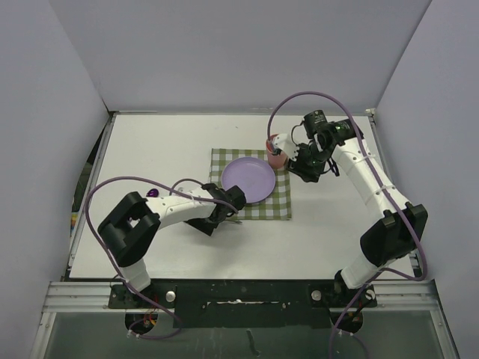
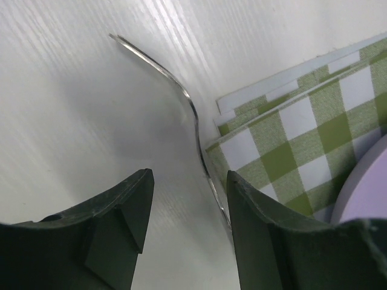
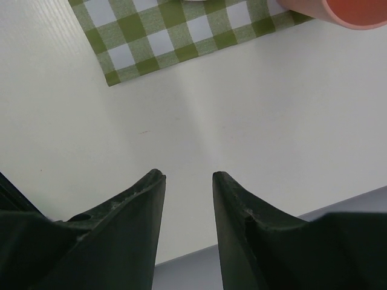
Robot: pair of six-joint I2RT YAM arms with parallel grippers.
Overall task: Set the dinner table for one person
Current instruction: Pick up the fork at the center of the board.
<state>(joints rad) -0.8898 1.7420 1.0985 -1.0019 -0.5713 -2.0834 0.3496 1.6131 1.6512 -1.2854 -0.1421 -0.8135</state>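
Observation:
The dinner table (image 1: 150, 149) is a large white top. A green-and-white checked cloth (image 1: 275, 203) lies at its middle with a purple plate (image 1: 248, 180) on it. A pink cup (image 1: 276, 152) stands at the cloth's far right corner. My left gripper (image 2: 190, 175) is open, low over the table at the cloth's near left corner (image 1: 230, 215). A thin metal utensil (image 2: 181, 93) lies flat along the cloth (image 2: 290, 139), close to my left gripper's fingertips. My right gripper (image 3: 188, 175) is open and empty beside the cup (image 3: 344, 12), shown in the top view (image 1: 290, 158).
A small purple thing (image 1: 153, 193) shows by my left arm. Grey walls close off the far and side edges of the table. The plate's rim (image 2: 363, 187) lies right of my left gripper. The cloth's corner (image 3: 169, 36) lies ahead of my right gripper.

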